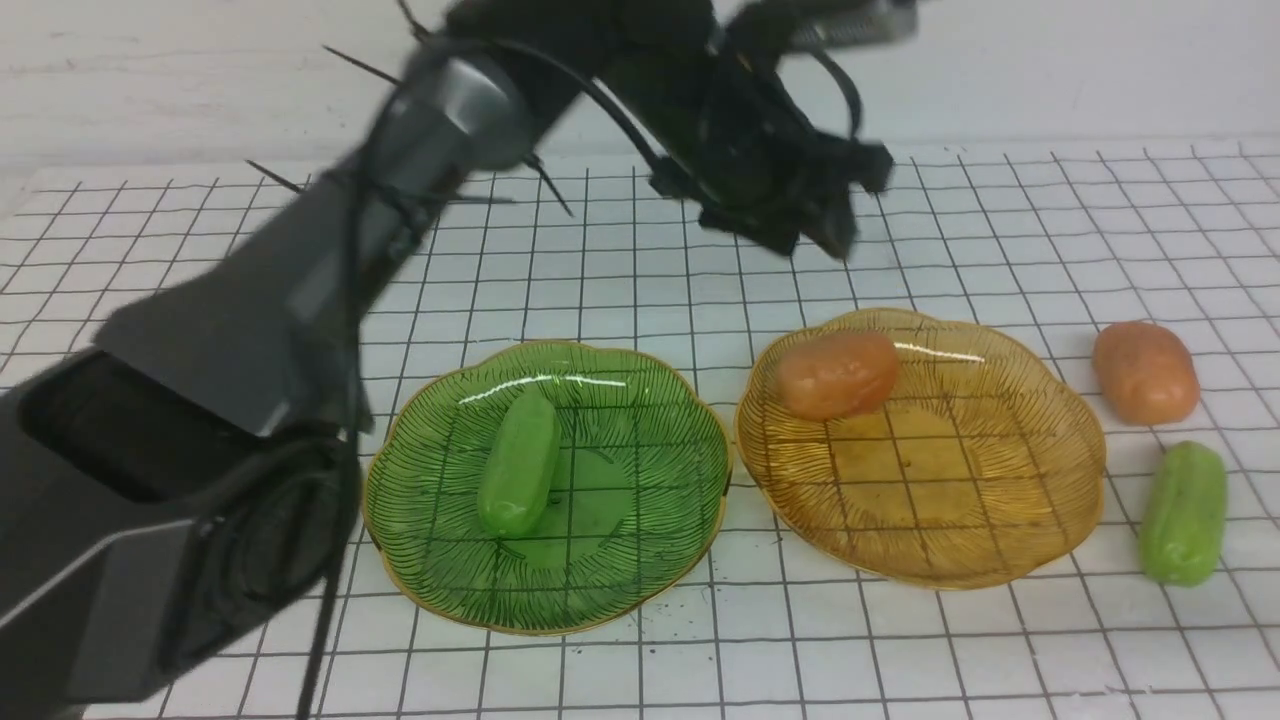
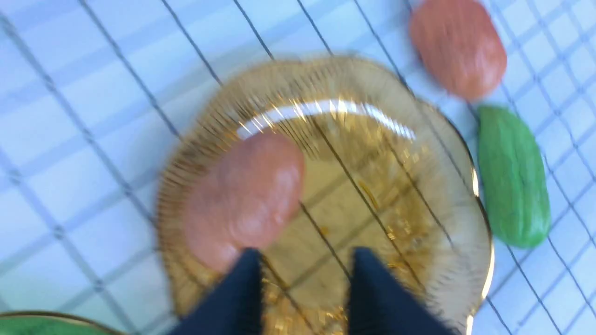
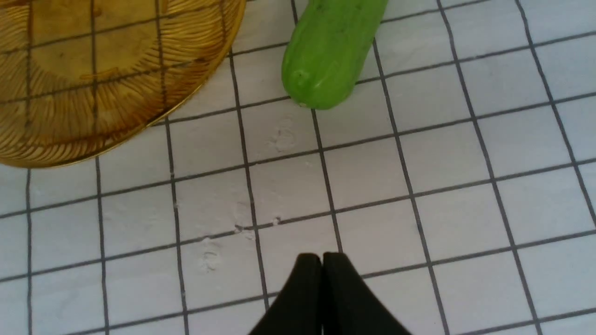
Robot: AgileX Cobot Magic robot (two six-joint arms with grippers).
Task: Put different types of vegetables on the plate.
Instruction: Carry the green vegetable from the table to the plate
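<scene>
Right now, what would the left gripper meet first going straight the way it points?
Probably the bare floor of the amber ribbed glass plate; the open left gripper points there, with the orange-brown toy potato just beside that line. Depth is unclear.

The front camera looked forward and down from the near side across the gridded surface [image 1: 900,640]. Both wrist cameras faced down, the right one closer; all three shared the amber plate [image 1: 1000,520] and the green vegetable [image 1: 1185,512] to its right.
</scene>
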